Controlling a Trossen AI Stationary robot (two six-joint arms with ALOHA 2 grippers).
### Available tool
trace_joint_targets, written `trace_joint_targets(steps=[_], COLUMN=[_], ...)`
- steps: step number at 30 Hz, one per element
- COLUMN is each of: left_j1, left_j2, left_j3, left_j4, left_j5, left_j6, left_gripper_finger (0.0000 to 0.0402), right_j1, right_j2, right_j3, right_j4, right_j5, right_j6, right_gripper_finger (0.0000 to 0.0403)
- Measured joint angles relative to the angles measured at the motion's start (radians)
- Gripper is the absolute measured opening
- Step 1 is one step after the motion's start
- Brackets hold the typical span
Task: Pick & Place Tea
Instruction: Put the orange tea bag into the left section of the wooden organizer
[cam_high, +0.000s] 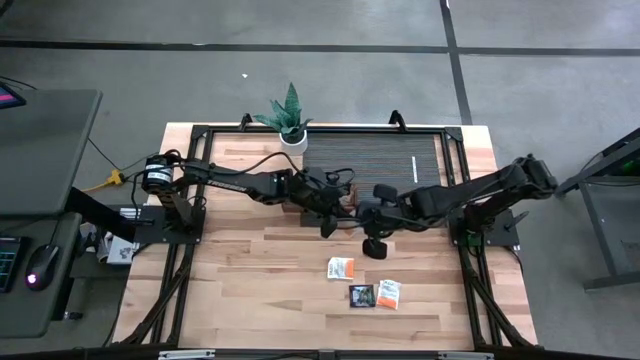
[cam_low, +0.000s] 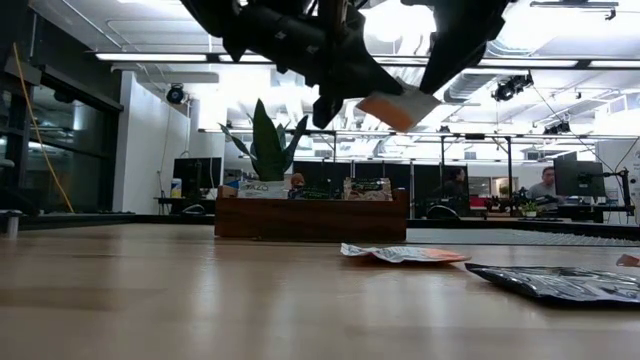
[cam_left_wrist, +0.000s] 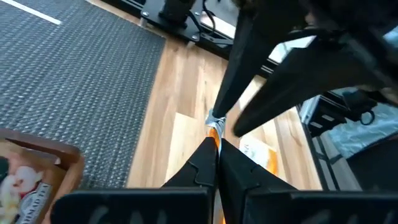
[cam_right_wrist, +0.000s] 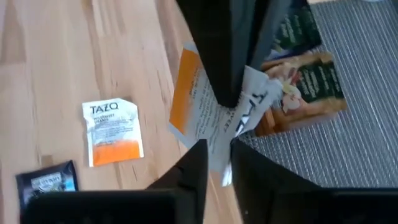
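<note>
**Desk:** What's the picture here?

**Photographer:** Mid-air handover above the tabletop (cam_high: 250, 250), just beside the wooden tray (cam_low: 310, 215). The left hand (cam_left_wrist: 216, 146) is clenched on one edge of a white-and-orange tea sachet (cam_right_wrist: 208, 109). The right hand (cam_right_wrist: 217, 152) sits at the opposite edge with its jaws slightly parted — whether it is gripping the sachet I cannot tell.

**Desk:** And the rest of the tea?

**Photographer:** Three loose sachets lie flat on the tabletop, well apart from the tray on the near side: an orange-and-white one (cam_high: 342, 267), a dark one (cam_high: 361, 295) and another orange one (cam_high: 388, 292) just beside it. The tray already holds upright packets.

**Desk:** How should the pass be done well?

**Photographer:** My judgement — one hand should let go fully before the other pulls away, or the thin packet could tear or twist. Then carry it level to the tray and slip it in edge-first.

**Desk:** Textures?

**Photographer:** Flat, square, crinkly foil-paper sachets with a printed label; pale planked wood tabletop; a ribbed grey mat (cam_high: 370, 155) under the brown, boxy tray.
</note>
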Motion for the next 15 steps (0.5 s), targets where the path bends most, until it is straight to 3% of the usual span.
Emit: trace_joint_targets(steps=[8,15], left_j1=[0.0,0.059], left_j2=[0.0,-0.024], left_j3=[0.0,-0.01], left_j4=[-0.003,-0.109], left_j5=[-0.03,-0.127], left_j6=[0.006,0.049], left_gripper_finger=[0.0,0.0], right_j1=[0.0,0.028], right_j2=[-0.098,-0.217], right_j3=[0.001,-0.07], right_j4=[-0.104,-0.256], right_j5=[0.055,0.142], right_j6=[0.15,0.351], right_gripper_finger=[0.0137,0.0149])
